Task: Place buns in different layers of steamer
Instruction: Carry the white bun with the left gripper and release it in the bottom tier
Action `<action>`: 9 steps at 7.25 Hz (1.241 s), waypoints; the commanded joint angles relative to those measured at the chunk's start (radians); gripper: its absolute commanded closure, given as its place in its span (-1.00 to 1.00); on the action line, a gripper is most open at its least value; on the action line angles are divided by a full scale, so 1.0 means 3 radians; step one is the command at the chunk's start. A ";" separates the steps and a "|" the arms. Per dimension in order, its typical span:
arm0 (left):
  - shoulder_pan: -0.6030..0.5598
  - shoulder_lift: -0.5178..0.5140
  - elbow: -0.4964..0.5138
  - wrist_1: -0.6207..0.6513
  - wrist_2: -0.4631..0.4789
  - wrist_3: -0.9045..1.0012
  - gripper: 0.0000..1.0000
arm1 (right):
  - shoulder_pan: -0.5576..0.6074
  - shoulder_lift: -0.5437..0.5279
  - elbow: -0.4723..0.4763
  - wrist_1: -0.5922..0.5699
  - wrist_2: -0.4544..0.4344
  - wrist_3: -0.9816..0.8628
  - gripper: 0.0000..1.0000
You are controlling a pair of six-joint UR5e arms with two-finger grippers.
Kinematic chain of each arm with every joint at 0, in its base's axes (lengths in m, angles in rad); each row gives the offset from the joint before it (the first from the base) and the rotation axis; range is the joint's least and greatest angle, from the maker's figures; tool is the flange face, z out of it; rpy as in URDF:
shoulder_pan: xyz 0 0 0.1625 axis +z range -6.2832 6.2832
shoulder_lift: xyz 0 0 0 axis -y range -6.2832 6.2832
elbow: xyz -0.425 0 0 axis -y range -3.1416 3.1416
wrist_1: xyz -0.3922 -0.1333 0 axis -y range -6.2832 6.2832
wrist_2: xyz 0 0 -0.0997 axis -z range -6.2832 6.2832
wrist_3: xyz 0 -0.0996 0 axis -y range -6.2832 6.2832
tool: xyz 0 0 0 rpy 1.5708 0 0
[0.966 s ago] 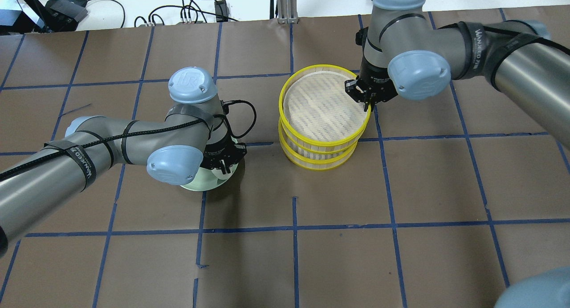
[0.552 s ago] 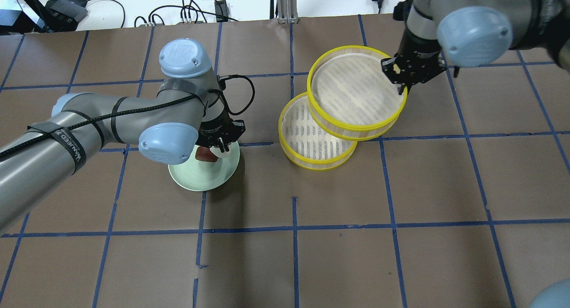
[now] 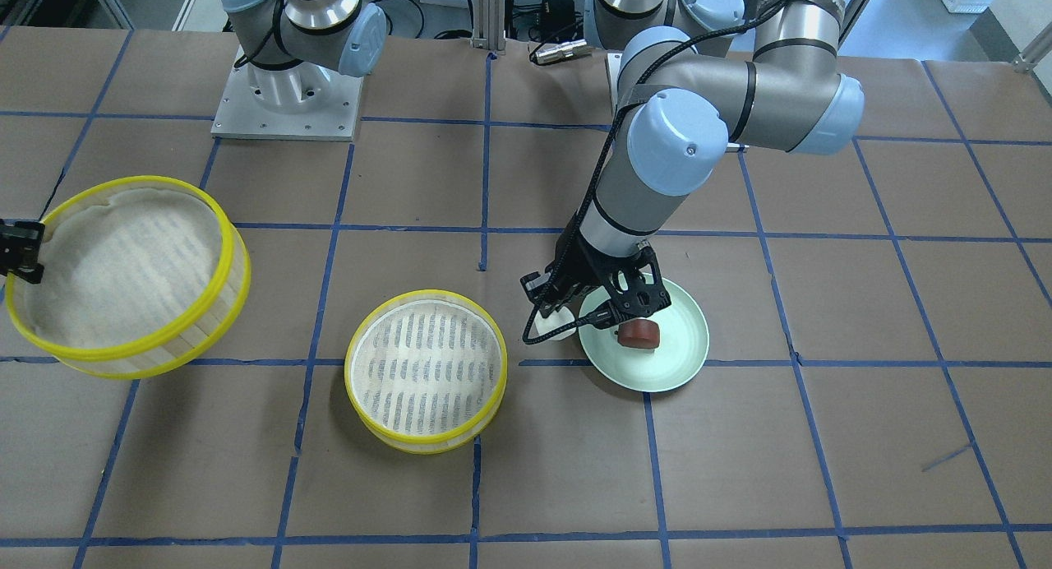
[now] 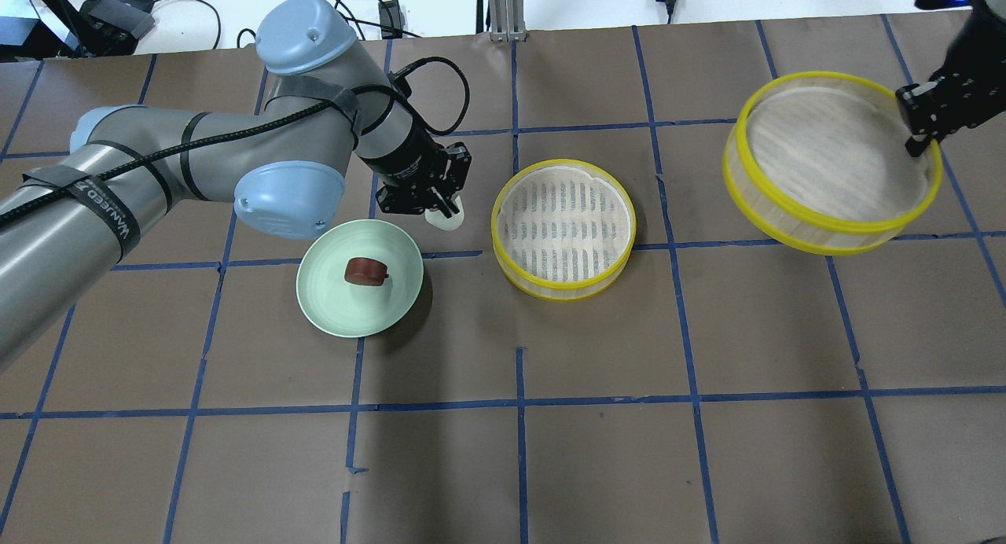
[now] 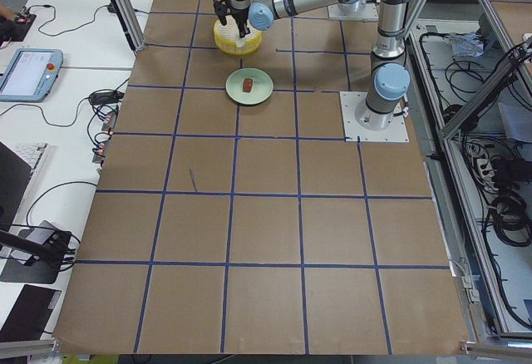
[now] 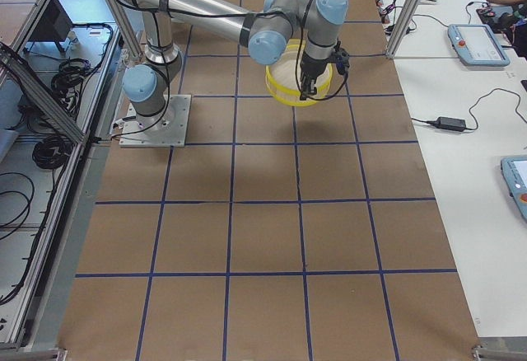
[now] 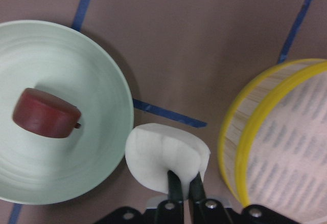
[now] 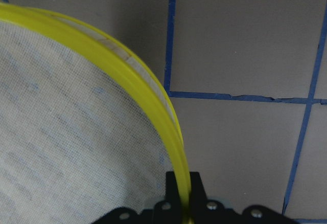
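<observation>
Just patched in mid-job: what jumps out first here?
A yellow-rimmed steamer tray hangs tilted on the robot's right, its rim pinched by the right jaws. The left jaws hold the white bun between the green plate and the second tray; the red-brown bun sits on the plate.

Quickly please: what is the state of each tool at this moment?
Left tool: closed, holding the white bun.
Right tool: closed on the yellow rim of a steamer layer.
</observation>
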 commanded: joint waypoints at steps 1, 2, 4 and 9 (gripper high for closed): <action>-0.0136 -0.0295 0.0047 0.0780 -0.0424 -0.0612 0.99 | -0.0121 0.0010 0.0089 -0.0019 -0.0021 -0.0137 0.92; -0.0243 -0.0495 0.0052 0.1104 -0.0424 -0.0772 0.98 | -0.0121 0.0010 0.0099 -0.0009 -0.0016 -0.0126 0.92; -0.0321 -0.0579 0.0052 0.1210 -0.0440 -0.1085 -0.98 | -0.0111 -0.0031 0.0094 0.0032 -0.0021 -0.0096 0.92; -0.0244 -0.0426 0.0062 0.0809 0.0368 0.0334 -1.00 | 0.0230 -0.0149 0.0094 0.0098 -0.0021 0.0316 0.91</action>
